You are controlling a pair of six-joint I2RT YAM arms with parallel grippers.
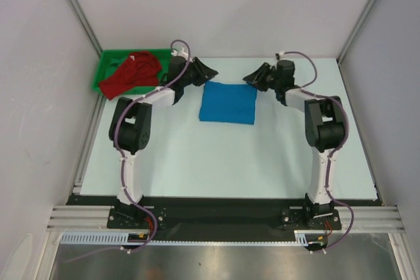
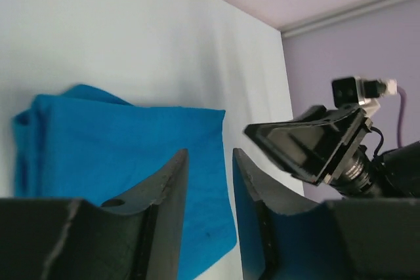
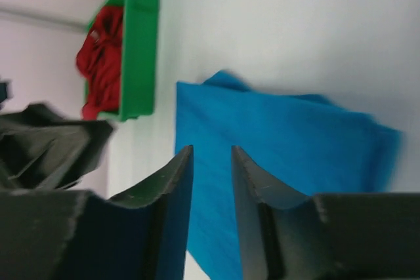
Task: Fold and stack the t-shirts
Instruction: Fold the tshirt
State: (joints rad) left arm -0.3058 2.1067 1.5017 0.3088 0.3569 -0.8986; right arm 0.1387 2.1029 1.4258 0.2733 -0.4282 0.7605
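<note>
Left and right jaws parted, empty, flanking far edge of blue shirt (image 1: 228, 103), red shirt (image 1: 131, 73) in tray (image 1: 103, 69)

The left arm (image 1: 131, 129) and right arm (image 1: 325, 126) reach forward with elbows bent, wrists turned inward. The left pincer (image 1: 207, 71) and right pincer (image 1: 253, 77) face each other, well apart, seemingly tilted slightly downward, each with fingers (image 2: 167, 188) narrowly parted.
</note>
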